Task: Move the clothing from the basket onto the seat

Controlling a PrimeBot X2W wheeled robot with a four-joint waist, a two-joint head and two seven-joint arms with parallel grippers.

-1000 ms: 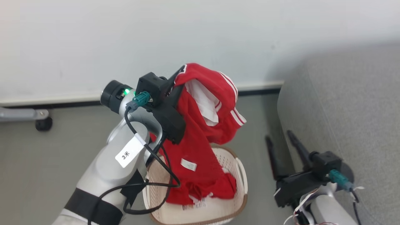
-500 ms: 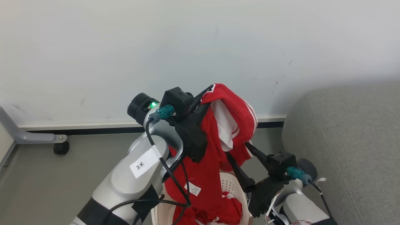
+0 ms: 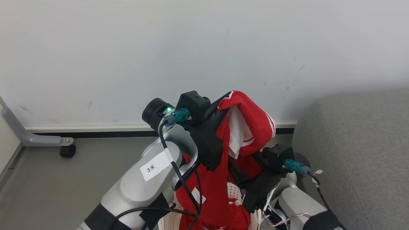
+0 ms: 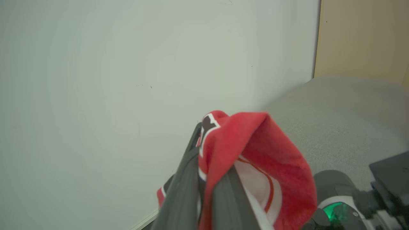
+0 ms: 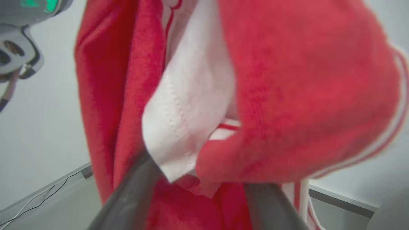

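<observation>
My left gripper (image 3: pixel 225 99) is raised high and shut on the clothing (image 3: pixel 252 118), a red garment with white stripes and white lining. The cloth hangs from it down into the cream perforated basket (image 3: pixel 235 192) at the bottom edge. In the left wrist view the fingers (image 4: pixel 188 179) pinch a red fold (image 4: pixel 255 143). My right gripper (image 3: pixel 244 159) sits just below, its fingers pushed into the hanging cloth. The right wrist view has its two fingers (image 5: pixel 127 198) spread wide, with red cloth (image 5: pixel 287 95) between them. The grey seat (image 3: pixel 354 143) lies to the right.
A white wall with a dark baseboard (image 3: pixel 96 133) stands close behind. A grey metal leg on a black caster (image 3: pixel 67 150) rests on the floor at the left. A beige panel (image 4: pixel 361 38) rises beyond the seat (image 4: pixel 335 121).
The camera has tilted up. My left gripper has lifted the clothing higher. The right gripper has swung from beside the seat to the left and up into the hanging cloth.
</observation>
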